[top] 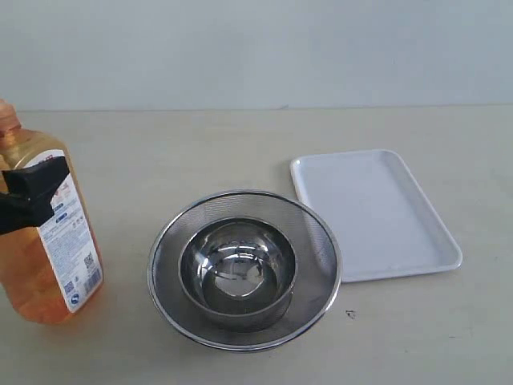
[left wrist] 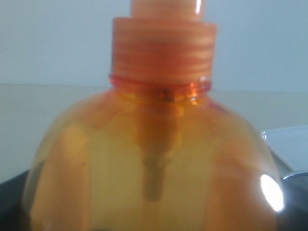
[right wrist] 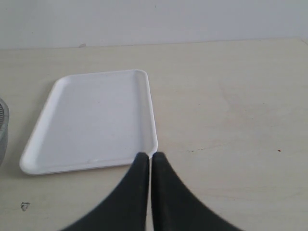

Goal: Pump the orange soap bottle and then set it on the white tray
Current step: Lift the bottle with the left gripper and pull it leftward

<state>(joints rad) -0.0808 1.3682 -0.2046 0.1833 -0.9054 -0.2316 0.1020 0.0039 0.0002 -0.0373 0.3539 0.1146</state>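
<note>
One steel mesh strainer sits nearest on the table, with one steel bowl nested inside it. At the left edge, one orange soap bottle is held, well apart from the tray, with the left hand clamped partway open around its upper body. Farther back on the right lies one white tray; the right hand is near one tray corner, jaws pressed together, gripping nothing.

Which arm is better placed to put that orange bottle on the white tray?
Left. The left end effector grips the orange soap bottle. The right end effector is shut, holds nothing, and sits by the white tray, away from the bottle.
</note>
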